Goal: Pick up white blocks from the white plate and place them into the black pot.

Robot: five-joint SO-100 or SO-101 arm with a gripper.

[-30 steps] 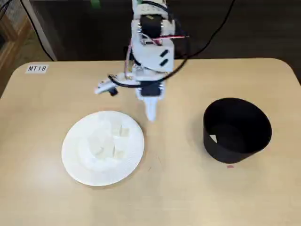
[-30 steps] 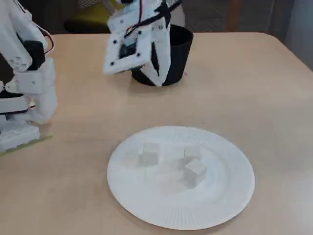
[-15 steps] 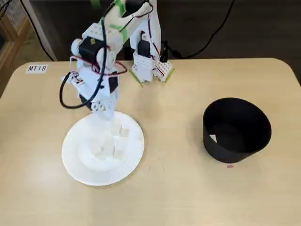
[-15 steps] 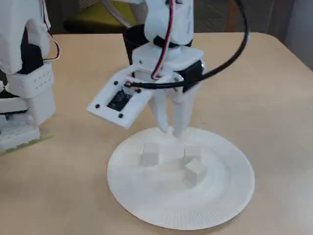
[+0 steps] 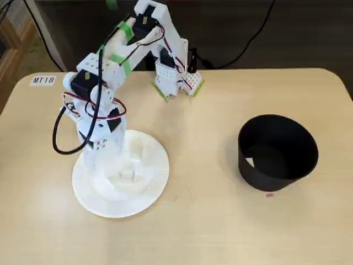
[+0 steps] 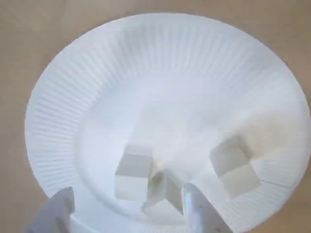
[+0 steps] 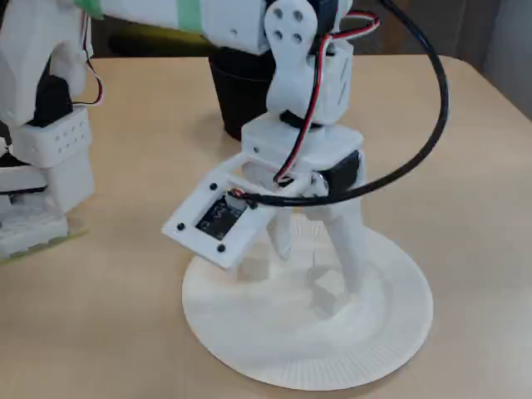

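Hovering over white plate (image 6: 63,87), gripper (image 6: 129,211) spread open, empty. White blocks (image 6: 133,175) near plate centre; look light, rigid, smooth. Best pinched across opposite flat faces. Black pot (image 5: 277,152) well apart from plate.

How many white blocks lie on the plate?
3. In the wrist view, one block touches another; a third sits apart at right. The tool may hide more.
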